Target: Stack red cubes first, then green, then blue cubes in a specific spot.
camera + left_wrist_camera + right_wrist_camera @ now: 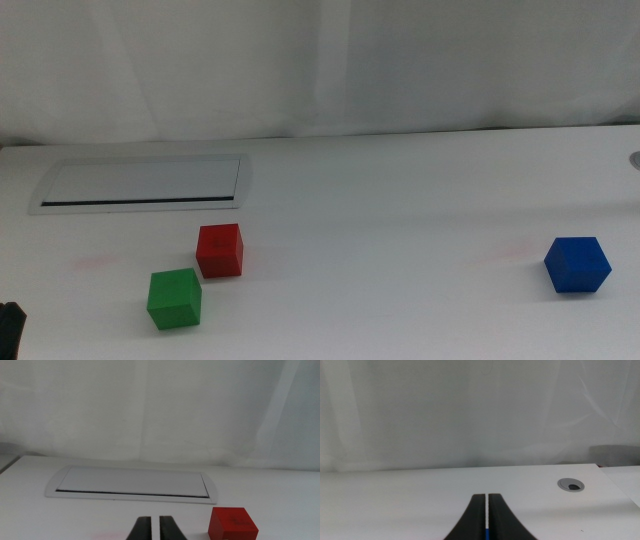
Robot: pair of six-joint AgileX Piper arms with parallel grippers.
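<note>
White tabletop (400, 200) runs wide and bare under a pale curtain backdrop (320, 60), and set flush into it at the far left is a long grey cover plate (145, 183).

Over to the cubes: the red cube (219, 250) sits left of centre, the green cube (175, 298) just beside it, nearer the camera and a touch further left, the two apart by a sliver. The blue cube (577, 265) is on its own, well apart, out by the right edge.

From overhead the left gripper (10, 325) shows only as a dark corner at the bottom left. Its wrist camera tells more: left gripper (155, 529) with jaws pressed nearly together, only a thin slit between them and nothing held, the red cube off to one side and the cover plate beyond.

The right gripper (487, 517) appears only in its own wrist view, jaws likewise closed to a thin line, with a glimpse of blue through the slit. That view also catches a round grey cable port (571, 484) in the table, barely clipped at the overhead picture's right edge.

Between the red-green pair and the blue cube lies a broad open stretch of table.
</note>
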